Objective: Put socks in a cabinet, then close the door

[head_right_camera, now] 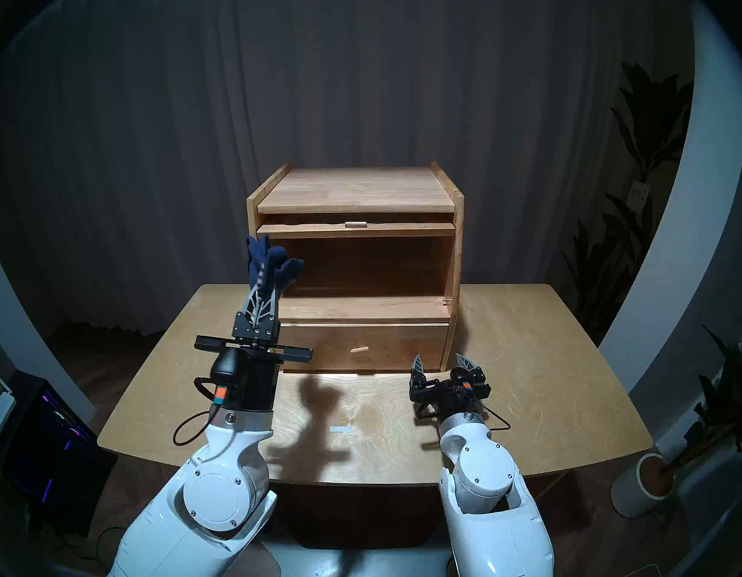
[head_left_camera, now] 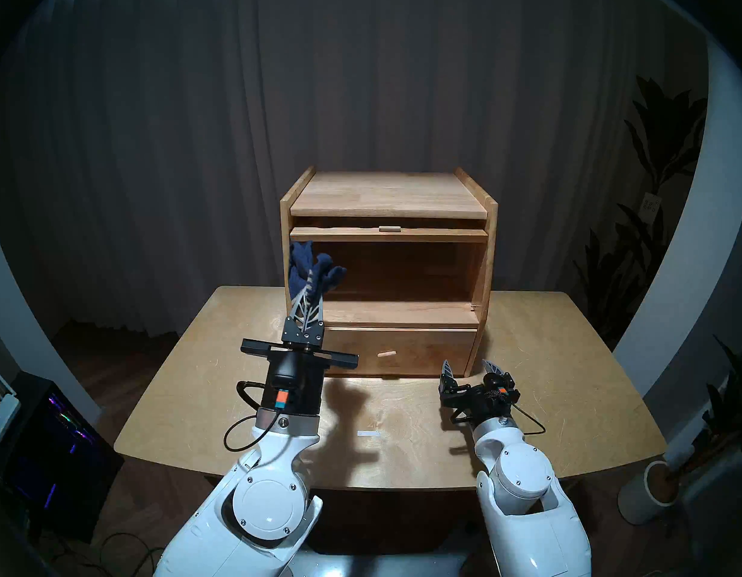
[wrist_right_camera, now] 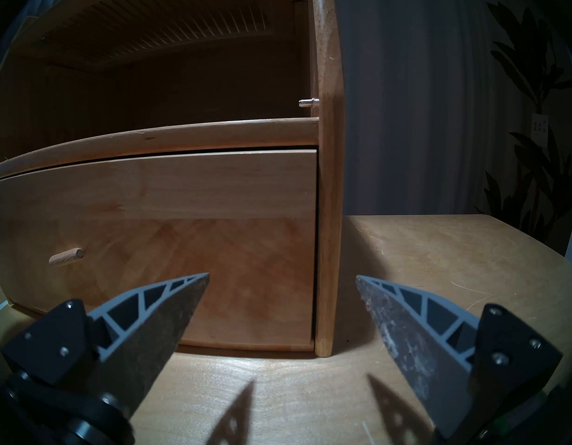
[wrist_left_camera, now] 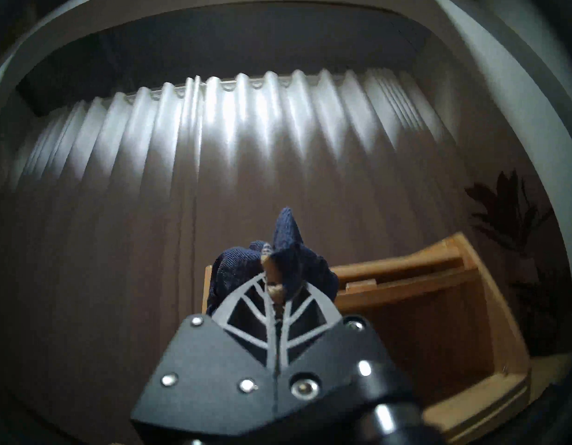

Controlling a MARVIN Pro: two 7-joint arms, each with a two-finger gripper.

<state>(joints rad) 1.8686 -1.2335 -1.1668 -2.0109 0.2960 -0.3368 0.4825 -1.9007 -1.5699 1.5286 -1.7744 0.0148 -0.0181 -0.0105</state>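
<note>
Left gripper fingers are clamped on the socks; the navy bundle sticks up and out past the tips, with the tan stripe edge pinched between them in the left wrist view. The socks are in the air, off the tabletop, in front of the cabinet at the left edge of its upper compartment opening. From the head views they overlap the left side panel, so I judge they're not inside yet.

Key relation: the opening lies ahead of the fingers and to their right. In the left wrist view the cabinet sits right of the bundle, so the approach line currently points at or just outside the left wall. The bundle's long axis runs roughly along the fingers, pointing up and away.

The door is swung up and slid back under the top, with only its front edge and tab handle showing. The compartment looks empty and unobstructed.

Right gripper has its fingers spread apart, holding nothing. It sits low over the tabletop, just in front of the cabinet's lower right corner, by the drawer.

Judgement: the left arm does the insertion, shifting right before pushing in, otherwise the bundle catches the left panel. Either arm could reach the door tab; the right one is free.
</note>
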